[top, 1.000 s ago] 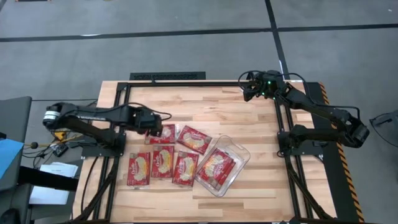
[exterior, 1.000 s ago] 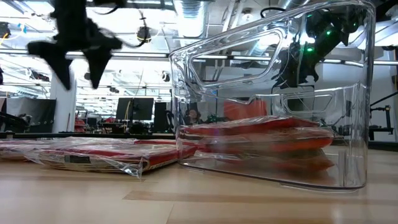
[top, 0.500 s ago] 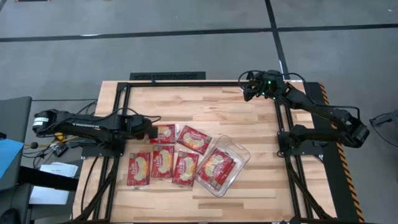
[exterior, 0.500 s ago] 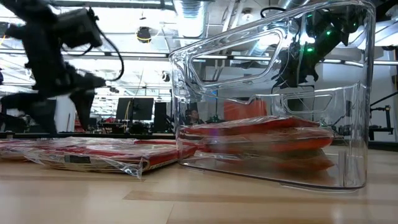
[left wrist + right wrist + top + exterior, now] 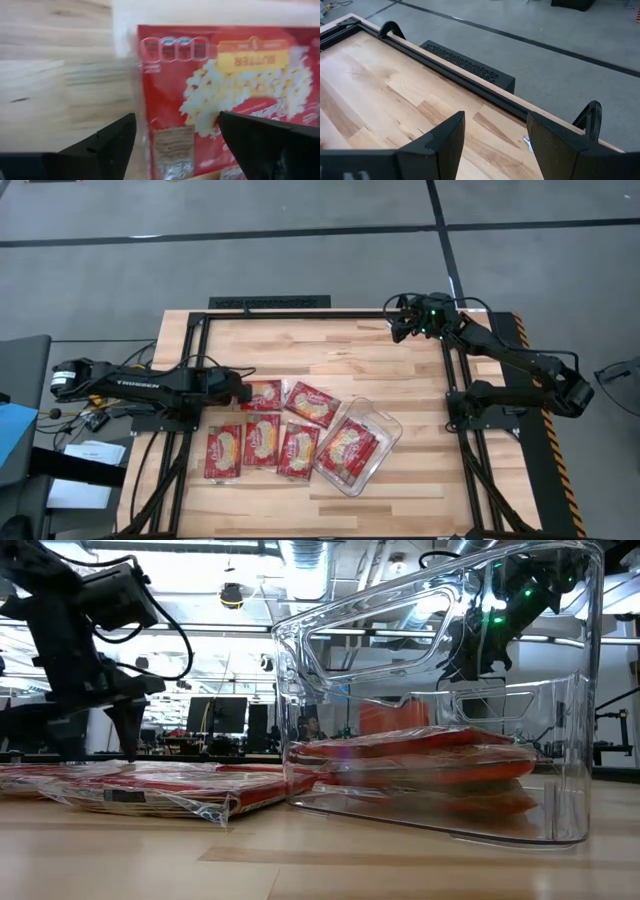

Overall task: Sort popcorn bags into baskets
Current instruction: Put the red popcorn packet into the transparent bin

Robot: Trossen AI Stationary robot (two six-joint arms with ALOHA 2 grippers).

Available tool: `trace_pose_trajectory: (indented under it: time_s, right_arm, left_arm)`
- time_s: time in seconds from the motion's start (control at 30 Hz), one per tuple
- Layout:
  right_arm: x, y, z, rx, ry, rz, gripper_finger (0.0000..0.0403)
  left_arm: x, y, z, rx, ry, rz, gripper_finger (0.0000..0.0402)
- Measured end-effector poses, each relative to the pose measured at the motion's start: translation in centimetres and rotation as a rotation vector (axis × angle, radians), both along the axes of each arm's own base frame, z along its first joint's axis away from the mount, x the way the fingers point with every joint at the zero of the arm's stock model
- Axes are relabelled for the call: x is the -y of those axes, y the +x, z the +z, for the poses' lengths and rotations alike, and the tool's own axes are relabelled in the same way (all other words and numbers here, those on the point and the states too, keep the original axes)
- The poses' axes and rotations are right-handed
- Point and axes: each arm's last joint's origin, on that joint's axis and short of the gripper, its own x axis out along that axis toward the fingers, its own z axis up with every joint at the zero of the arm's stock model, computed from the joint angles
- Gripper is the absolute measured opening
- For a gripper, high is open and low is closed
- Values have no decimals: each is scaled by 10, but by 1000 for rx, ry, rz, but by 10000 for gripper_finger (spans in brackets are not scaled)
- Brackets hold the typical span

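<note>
We saw the wooden table (image 5: 380,370) with both arms on it. The clear basket (image 5: 385,423) sat right of centre toward the near edge, turned at an angle, and at least one popcorn bag (image 5: 348,448) lay flat inside it; in the low view the red stack (image 5: 410,752) showed through its wall (image 5: 560,720). Left of the basket, five more popcorn bags lay flat on the wood: two in a far row (image 5: 311,402) and three in a near row (image 5: 263,442), close together.

The left gripper (image 5: 243,391) was low at the left edge of the far-row bag (image 5: 266,393). Its wrist view showed that bag (image 5: 225,95) between and beyond the two spread fingers (image 5: 110,145), which were released and grasped nothing. In the low view it (image 5: 95,745) stood just above the packets (image 5: 160,785).

The right gripper (image 5: 401,326) waited at the far right corner of the table, fingers (image 5: 445,140) apart over bare wood, holding nothing.
</note>
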Motion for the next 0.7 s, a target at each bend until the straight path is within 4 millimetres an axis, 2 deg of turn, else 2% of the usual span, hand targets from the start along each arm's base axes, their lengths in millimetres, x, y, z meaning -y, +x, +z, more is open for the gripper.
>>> trace_pose_trajectory:
  time_s: [0.3,0.43,0.6,0.7]
  right_arm:
    - [0,0,1,6,-5,-1,240]
    - [0,0,1,9,-2,-3,240]
    - [0,0,1,17,6,-9,240]
    - [0,0,1,18,6,-10,240]
  left_arm:
    - [-1,-2,-20,136,24,56,199]
    - [0,-6,-31,201,15,88,136]
    - [0,-8,-38,273,28,69,29]
    - [0,-8,-38,274,28,47,8]
